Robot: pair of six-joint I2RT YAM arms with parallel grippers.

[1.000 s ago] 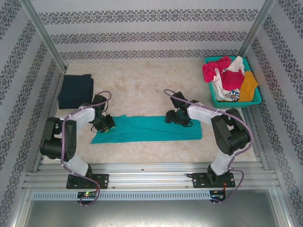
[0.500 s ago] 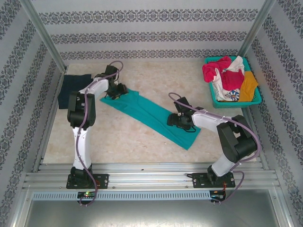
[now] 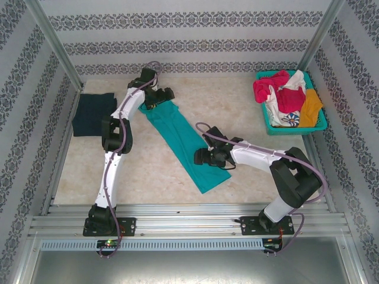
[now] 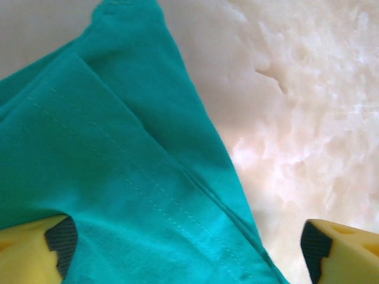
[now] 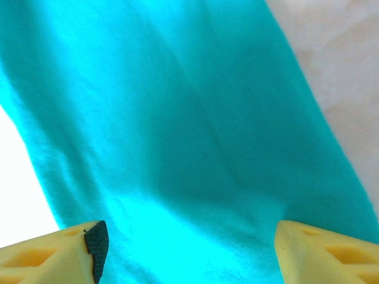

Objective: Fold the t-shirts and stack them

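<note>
The teal t-shirt (image 3: pixel 180 139), folded into a long strip, lies diagonally across the middle of the table. My left gripper (image 3: pixel 159 96) sits at its far end, arm stretched out. In the left wrist view its yellow fingers (image 4: pixel 32 251) stand wide apart over a stitched hem of the teal t-shirt (image 4: pixel 118 177). My right gripper (image 3: pixel 201 157) rests on the strip's near end. Its fingers (image 5: pixel 59 254) are also spread wide, open over smooth teal cloth (image 5: pixel 177 148). A folded dark navy t-shirt (image 3: pixel 93 112) lies at the far left.
A teal lattice basket (image 3: pixel 296 129) at the far right holds a magenta shirt (image 3: pixel 266 89), an orange one (image 3: pixel 311 109) and a white one (image 3: pixel 283 115). Patterned walls and metal posts enclose the table. Bare marbled tabletop (image 4: pixel 308 106) lies beside the strip.
The teal strip has swung from lying crosswise to a steep diagonal. My left gripper went to the far side with one end, and my right gripper moved left and nearer with the other end.
</note>
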